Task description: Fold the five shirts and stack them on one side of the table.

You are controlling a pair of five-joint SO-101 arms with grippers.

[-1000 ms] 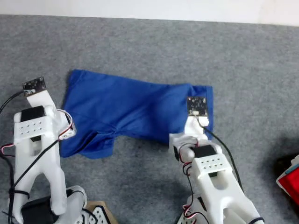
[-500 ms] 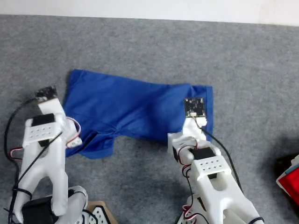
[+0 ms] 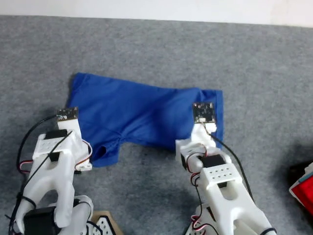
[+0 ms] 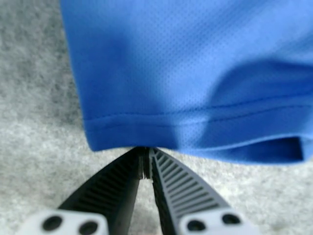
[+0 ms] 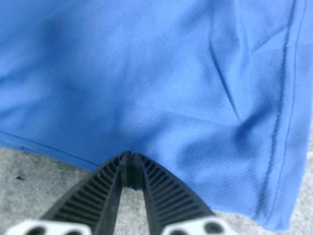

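Jaws of left gripper [image 4: 145, 152] clenched at the near hem of the rumpled blue fabric shirt [image 3: 142, 110], which stretches left-to-right across grey felt table [image 3: 161, 44], right gripper [image 5: 128, 159] pinching its near edge, white wall strip [image 3: 146, 9] behind

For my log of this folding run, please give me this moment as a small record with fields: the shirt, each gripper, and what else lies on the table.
shirt: one blue shirt, spread out and creased on the grey table, folded in half lengthwise
left gripper: closed at the shirt's near hem, close to its left corner; it seems to pinch the hem
right gripper: closed at the shirt's near edge, towards its right end; it seems to pinch the cloth
other: a red object at the right edge of the high view, apart from the shirt
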